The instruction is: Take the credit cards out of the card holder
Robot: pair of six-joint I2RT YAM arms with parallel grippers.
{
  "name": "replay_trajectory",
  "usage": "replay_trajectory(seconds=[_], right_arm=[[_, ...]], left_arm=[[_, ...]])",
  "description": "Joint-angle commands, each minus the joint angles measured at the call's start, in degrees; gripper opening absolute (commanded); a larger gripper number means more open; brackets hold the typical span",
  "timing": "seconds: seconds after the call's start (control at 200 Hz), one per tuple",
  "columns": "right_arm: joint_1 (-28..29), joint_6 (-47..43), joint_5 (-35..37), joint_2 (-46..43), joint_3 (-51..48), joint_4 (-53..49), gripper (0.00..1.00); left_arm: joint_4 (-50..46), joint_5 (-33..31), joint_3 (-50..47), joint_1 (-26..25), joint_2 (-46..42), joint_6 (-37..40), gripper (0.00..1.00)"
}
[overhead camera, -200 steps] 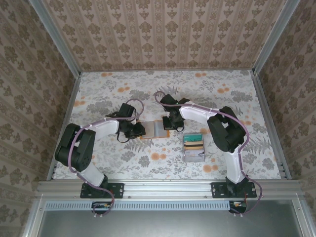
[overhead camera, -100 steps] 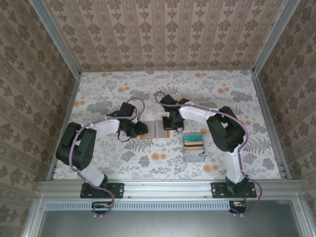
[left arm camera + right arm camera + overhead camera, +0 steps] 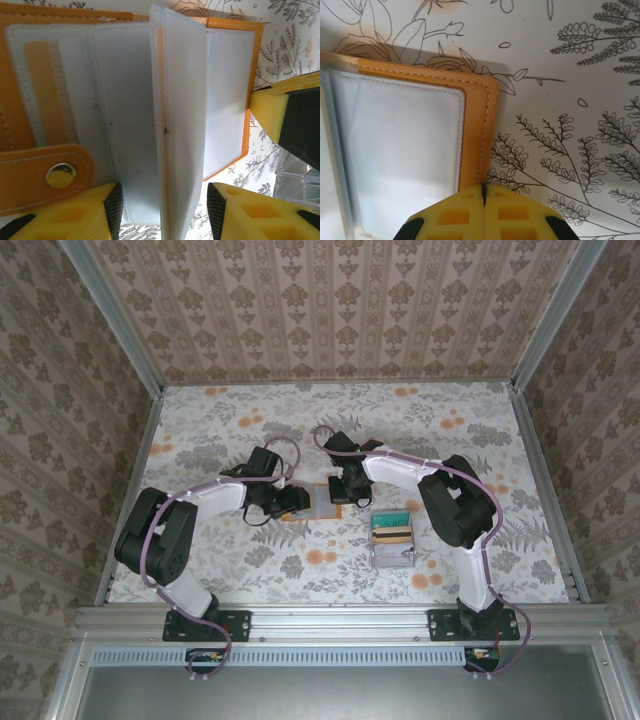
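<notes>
Table (image 3: 450, 440), floral cloth, walled on 3 sides. L arm (image 3: 200, 502) and R arm (image 3: 420, 475) both reach in to mid-table, tips close together.

Tray (image 3: 392, 540), grey, sits front-right of centre, near the R arm's elbow, apart from the holder; teal + yellow cards in it.

Holder (image 3: 318, 502) lies open and flat at mid-table between the two grippers. L wrist view: holder (image 3: 125, 100) orange w/ white stitching, clear sleeves fanned out, a few leaves standing up on edge. R wrist view: holder (image 3: 475, 125) corner w/ a clear pocket, looks empty.

L gripper (image 3: 290, 502) at holder's left end. L wrist view: L gripper (image 3: 165, 205) pincer apart, the upright sleeves standing in the gap; can't tell if the pads touch them.

R gripper (image 3: 345, 490) at holder's right end. R wrist view: R gripper (image 3: 484, 200) pincer together, pinching the holder's orange rim.

Card (image 3: 40, 90), tan, inside a pocket at holder's left side, behind clear plastic.

Snap (image 3: 60, 175), shiny metal, on the orange tab, just by the L gripper's left finger.
</notes>
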Motion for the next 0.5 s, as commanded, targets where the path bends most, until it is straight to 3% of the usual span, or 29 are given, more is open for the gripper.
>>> replay_trajectory(seconds=[0.0,0.205,0.495], right_arm=[[0.64,0.58,-1.41,2.11,-0.02,-0.77,0.00],[0.64,0.59,-1.41,2.02,-0.07,-0.83,0.00],[0.68,0.62,-1.34,1.84,-0.24,-0.76,0.00]], left_arm=[[0.78,1.64,0.93,-0.22,0.53,0.82,0.52],[-1.04,-0.33,1.47,-0.23,-0.37,1.46,0.62],[-5.00,-5.29,2.73,1.14,-2.17,2.63,0.59]])
